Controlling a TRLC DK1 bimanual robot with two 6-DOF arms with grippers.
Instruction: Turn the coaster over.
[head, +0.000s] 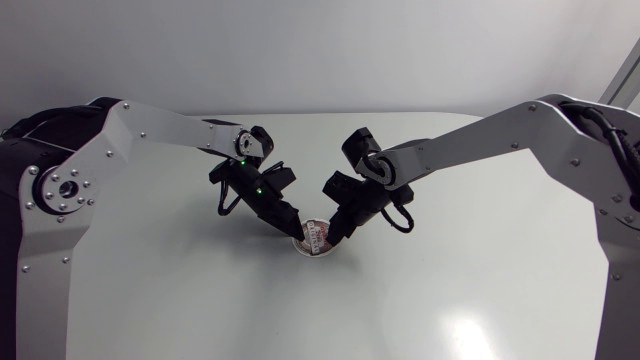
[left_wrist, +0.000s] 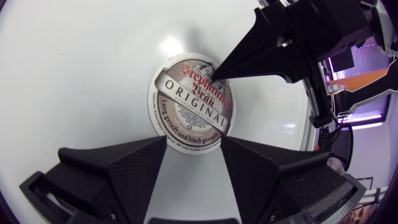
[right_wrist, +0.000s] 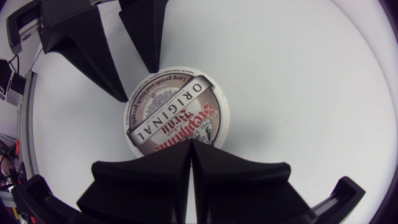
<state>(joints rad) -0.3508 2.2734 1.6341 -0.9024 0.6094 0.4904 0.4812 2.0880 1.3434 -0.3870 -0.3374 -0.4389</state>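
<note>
Now, with the coaster (left_wrist: 191, 102) flat just ahead of our spread left gripper (left_wrist: 193, 139), we judge our pressed-together right gripper (right_wrist: 191, 144) should push its far edge gently to tilt it up.

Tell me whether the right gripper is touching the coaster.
Cannot tell. In the left wrist view the right gripper overlaps the coaster, but no gap or contact shows.

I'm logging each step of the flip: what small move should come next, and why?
Probably close the left gripper on the coaster: its open fingers flank the near rim, while the right gripper, fingers shut, rests its tip on the printed face, seemingly steadying it.
</note>
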